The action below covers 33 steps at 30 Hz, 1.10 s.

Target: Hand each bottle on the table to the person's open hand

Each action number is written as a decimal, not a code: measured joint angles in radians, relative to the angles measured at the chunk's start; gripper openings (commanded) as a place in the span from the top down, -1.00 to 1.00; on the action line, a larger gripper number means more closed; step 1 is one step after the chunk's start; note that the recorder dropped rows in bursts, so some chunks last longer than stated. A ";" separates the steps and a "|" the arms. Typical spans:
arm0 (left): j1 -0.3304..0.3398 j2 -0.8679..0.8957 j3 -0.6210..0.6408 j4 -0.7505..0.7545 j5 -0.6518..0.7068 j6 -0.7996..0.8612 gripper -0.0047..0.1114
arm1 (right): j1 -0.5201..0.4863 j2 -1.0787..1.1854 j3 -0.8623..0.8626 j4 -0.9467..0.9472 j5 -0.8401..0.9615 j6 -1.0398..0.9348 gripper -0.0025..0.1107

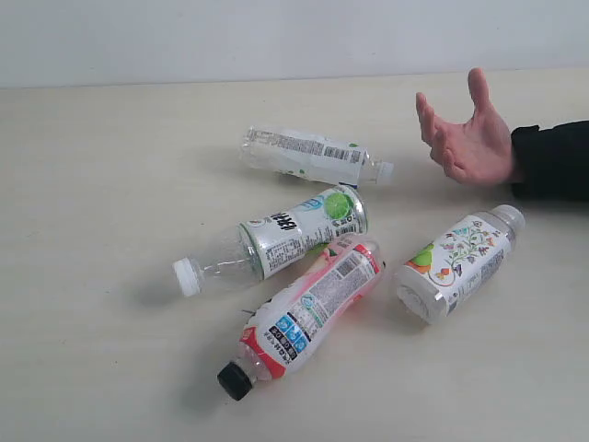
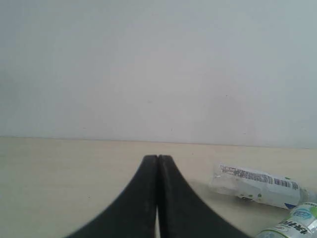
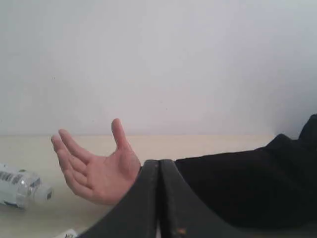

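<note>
Beige wood-grain surface [image 1: 92, 184] on my exterior feed, with four bottles on it, all lying on their sides. The slim barcode bottle [image 1: 308, 155] is at twelve o'clock of the cluster, cap pointing toward three. The green-lime bottle [image 1: 285, 235] is in the middle, white cap out toward eight o'clock. The pink-red bottle [image 1: 308, 313] is at six o'clock, black cap aimed at seven, its far end tucked against the green-lime one. The floral bottle [image 1: 460, 262] lies apart at three o'clock, neck toward one.

The person's hand [image 1: 469, 138] is at two o'clock, open with fingers loosely curled, near the barcode bottle's cap; a black sleeve [image 1: 557, 161] runs off toward three.

On my left wrist feed, the left pincer [image 2: 157, 161] is clenched, tips pressed flat together, nothing between them. The right pincer [image 3: 159, 163] is clenched the same way and empty, with the open palm just beyond its tips.
</note>
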 measured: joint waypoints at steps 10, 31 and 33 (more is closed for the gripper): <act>0.000 0.000 0.000 0.000 0.000 0.000 0.92 | 0.000 0.000 0.000 0.214 -0.235 0.244 0.96; 0.000 0.000 0.000 0.000 0.000 0.000 0.92 | 0.000 0.000 0.000 0.237 -0.188 0.268 0.96; 0.000 0.000 0.000 0.000 0.000 0.000 0.92 | 0.000 0.000 0.000 0.239 -0.240 0.268 0.96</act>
